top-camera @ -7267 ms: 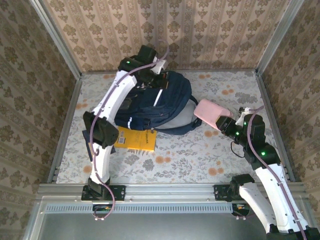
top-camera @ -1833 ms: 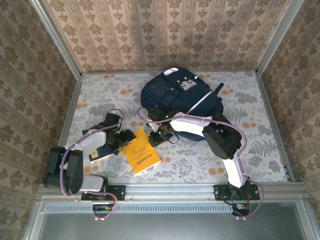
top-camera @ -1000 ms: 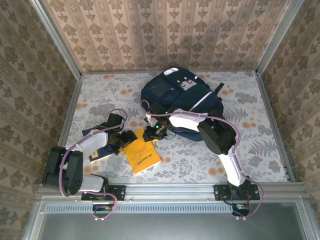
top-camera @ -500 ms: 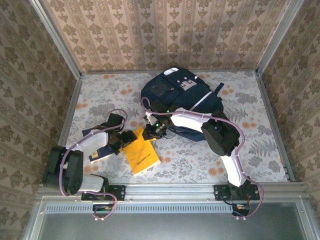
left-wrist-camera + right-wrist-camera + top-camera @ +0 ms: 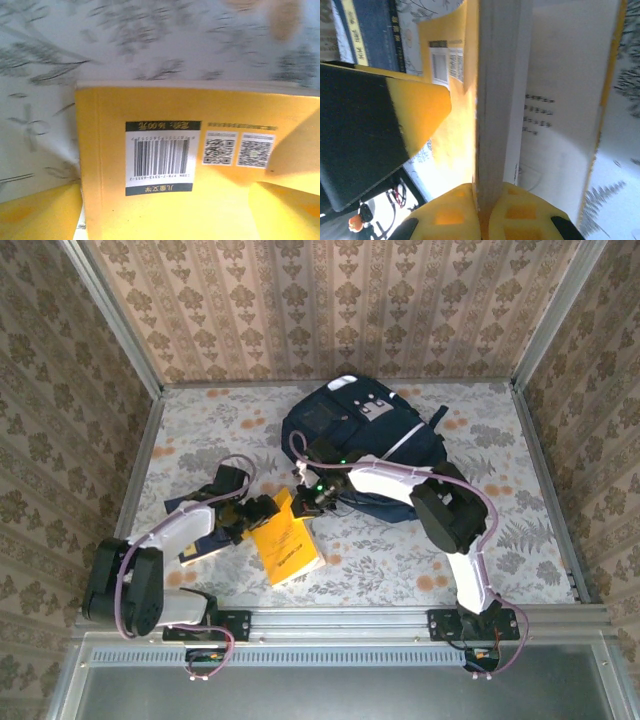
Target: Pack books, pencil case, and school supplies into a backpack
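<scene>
Half splaying the yellow book (image 5: 288, 545) open with the right gripper (image 5: 308, 497), jaws clamped tight on the thick block of pages at the book's far end. Showing, in the right wrist view, that page block standing edge-on between the yellow fingers (image 5: 520, 215), with a white printed page and the cover falling away to one side. Hovering the left gripper (image 5: 262, 512) just beside the book's left edge, jaws standing well apart and gripping nothing. Looking down, in the left wrist view, on the book's back cover, with the barcode (image 5: 159, 157) and two square codes (image 5: 218, 147) lying between the spread fingertips (image 5: 40, 212). Resting the book's near end on the flowered table (image 5: 500, 540), close to the front rail and between the two arms. Leaving the backpack (image 5: 360, 430) lying at the far middle of the table, just behind the right gripper. Catching, at the top left of the right wrist view, a navy book (image 5: 370, 35) with a yellow band on its cover, flat on the table beyond the yellow one.
</scene>
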{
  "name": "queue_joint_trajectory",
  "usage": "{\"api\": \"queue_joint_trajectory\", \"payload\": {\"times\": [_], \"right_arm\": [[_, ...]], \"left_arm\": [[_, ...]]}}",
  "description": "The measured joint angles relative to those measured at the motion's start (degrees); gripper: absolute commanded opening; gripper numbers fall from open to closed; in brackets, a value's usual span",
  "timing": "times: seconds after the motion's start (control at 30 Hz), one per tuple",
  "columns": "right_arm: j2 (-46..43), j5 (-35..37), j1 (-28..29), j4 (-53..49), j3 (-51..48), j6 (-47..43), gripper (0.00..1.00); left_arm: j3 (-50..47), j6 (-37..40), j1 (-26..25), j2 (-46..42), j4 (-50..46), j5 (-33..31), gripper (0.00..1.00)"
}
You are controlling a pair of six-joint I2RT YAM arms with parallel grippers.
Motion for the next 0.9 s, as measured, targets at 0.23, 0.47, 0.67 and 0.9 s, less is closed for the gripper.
{"api": "queue_joint_trajectory", "payload": {"times": [0.23,0.47,0.67,0.9], "right_arm": [[-10.3,-4.3,-5.3,7.8,-7.8,4.6,0.0],[-16.2,-11.0,-9.4,21.8,-14.5,14.9,0.0],[-17.7,-14.7,-11.1,30.9,-16.3,22.0,0.0],[-18.6,-16.7,-11.7,37.9,-16.8,26.9,0.03]], "left_arm": [[4.0,3.9,1.1,-7.8,1.1,4.7,0.97],[6.5,6.6,1.2,-9.2,3.4,12.6,0.96],[6.1,4.4,1.9,-9.3,10.9,20.8,0.89],[4.5,-2.1,1.6,-9.4,23.0,28.2,0.55]]}}
